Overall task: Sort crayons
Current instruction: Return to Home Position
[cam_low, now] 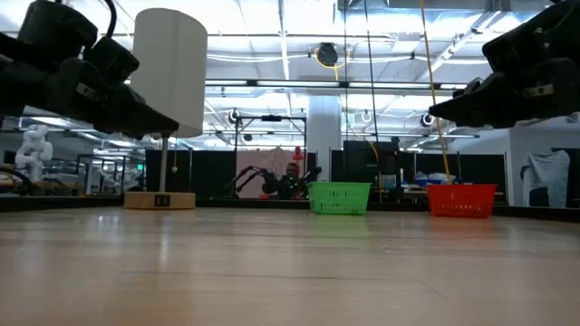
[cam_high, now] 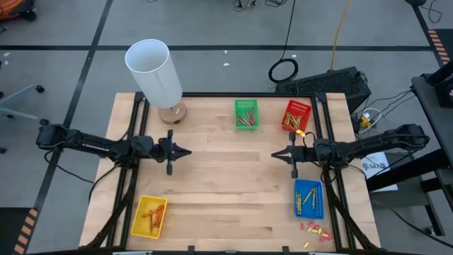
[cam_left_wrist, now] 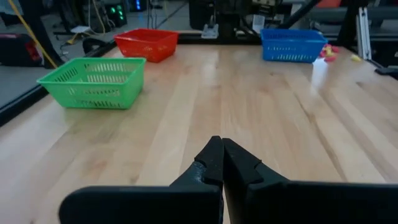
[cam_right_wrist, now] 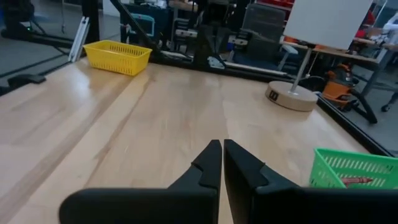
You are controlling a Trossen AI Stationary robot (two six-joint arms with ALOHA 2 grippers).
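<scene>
- No loose crayons (cam_high: 246,120) show on the bare table (cam_high: 226,191); every one in view lies inside a basket, so the sorting looks finished or very nearly so
- Left claw (cam_high: 185,151): its two fingers are pressed together with nothing between them, and it hangs above the wood without touching anything
- Right claw (cam_high: 274,154): also pressed together and empty, tip pointed at the left claw across a wide bare stretch of table
- Green basket (cam_high: 246,113): ahead of the right claw's tip and off toward the lamp's edge of the table, with reddish-brown sticks inside
- Red basket (cam_high: 296,115): beside the right claw's wrist on that same side, with olive-yellow sticks inside
- Blue basket (cam_high: 308,197): on the opposite side of the right arm, behind the claw's tip, with several sticks inside
- Yellow basket (cam_high: 149,216): behind the left claw's tip and well apart from it, on the side away from the lamp, with orange sticks inside
- Lamp (cam_high: 156,71): near the left claw, on the side opposite the yellow basket
- Small red and yellow stubby bits (cam_high: 315,230) lie on the wood just past the blue basket, well apart from either claw; they look like no part of the sort
- Judged from this, only parking the arms is left to do
</scene>
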